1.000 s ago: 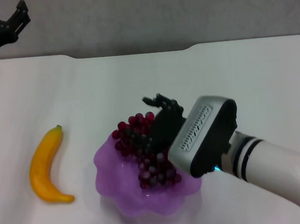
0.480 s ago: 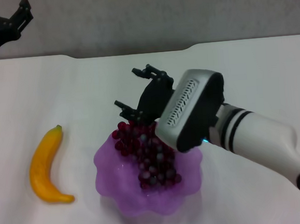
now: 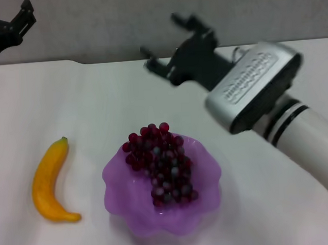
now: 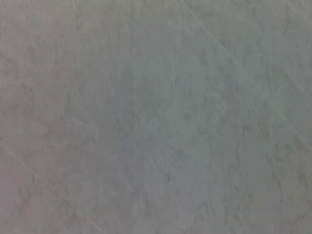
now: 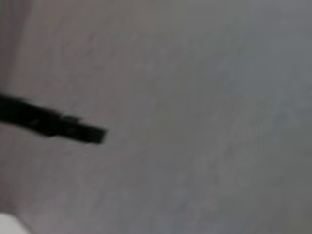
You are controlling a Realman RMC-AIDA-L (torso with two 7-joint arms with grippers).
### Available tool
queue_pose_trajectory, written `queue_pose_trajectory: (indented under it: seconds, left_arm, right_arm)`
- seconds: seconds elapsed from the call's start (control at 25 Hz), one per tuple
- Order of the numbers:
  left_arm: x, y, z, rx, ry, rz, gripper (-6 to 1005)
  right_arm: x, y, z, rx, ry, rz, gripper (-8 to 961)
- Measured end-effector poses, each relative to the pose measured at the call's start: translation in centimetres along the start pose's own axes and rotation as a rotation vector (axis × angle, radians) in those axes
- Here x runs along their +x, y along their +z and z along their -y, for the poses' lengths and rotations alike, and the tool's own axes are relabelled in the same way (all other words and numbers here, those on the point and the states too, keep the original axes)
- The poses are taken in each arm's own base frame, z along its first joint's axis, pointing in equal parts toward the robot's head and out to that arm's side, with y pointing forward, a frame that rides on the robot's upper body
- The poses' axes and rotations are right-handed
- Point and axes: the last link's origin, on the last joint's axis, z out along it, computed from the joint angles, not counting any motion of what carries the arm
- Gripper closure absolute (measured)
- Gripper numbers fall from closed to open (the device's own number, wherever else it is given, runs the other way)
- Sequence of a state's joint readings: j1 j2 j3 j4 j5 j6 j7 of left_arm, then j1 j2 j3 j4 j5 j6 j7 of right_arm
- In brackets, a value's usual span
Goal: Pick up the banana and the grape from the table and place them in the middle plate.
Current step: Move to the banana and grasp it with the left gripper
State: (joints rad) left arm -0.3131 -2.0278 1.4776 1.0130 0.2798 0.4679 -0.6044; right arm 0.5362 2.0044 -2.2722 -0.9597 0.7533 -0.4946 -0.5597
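The grape, a dark red-purple bunch, lies inside the middle plate, a translucent purple bowl with a wavy rim. The banana lies on the table to the left of the plate, apart from it. My right gripper is open and empty, raised well above and behind the plate, near the table's far edge. One of its dark fingers shows in the right wrist view against a grey wall. My left gripper is parked high at the far left, open and empty.
The table's far edge has a shallow notch behind the right gripper. A grey wall stands behind the table. The left wrist view shows only a plain grey surface.
My right gripper has let go of the grape, risen, and drawn back from over the plate towards the far edge. The grape stays in the plate. The banana and left arm have not moved.
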Motion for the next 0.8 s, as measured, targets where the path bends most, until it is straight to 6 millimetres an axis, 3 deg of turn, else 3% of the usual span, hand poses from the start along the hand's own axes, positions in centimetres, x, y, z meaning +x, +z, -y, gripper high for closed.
queue_pose_trajectory:
  seconds: [0.24,0.48,0.8]
  left_arm:
    - [-0.1,-0.1,0.0,0.001,-0.001,0.003,126]
    - [-0.2,-0.2,0.1,0.003,-0.001,0.004,126]
    - [-0.1,-0.2,0.2,0.006,-0.002,0.003,125]
  right_arm:
    - [0.7,-0.7,3.7,0.161,0.082,-0.003,116]
    - [1.4,-2.8,7.8,0.352,0.151,0.022,77]
    - [2.7,-4.7,11.5,0.539,0.260,0.034,84]
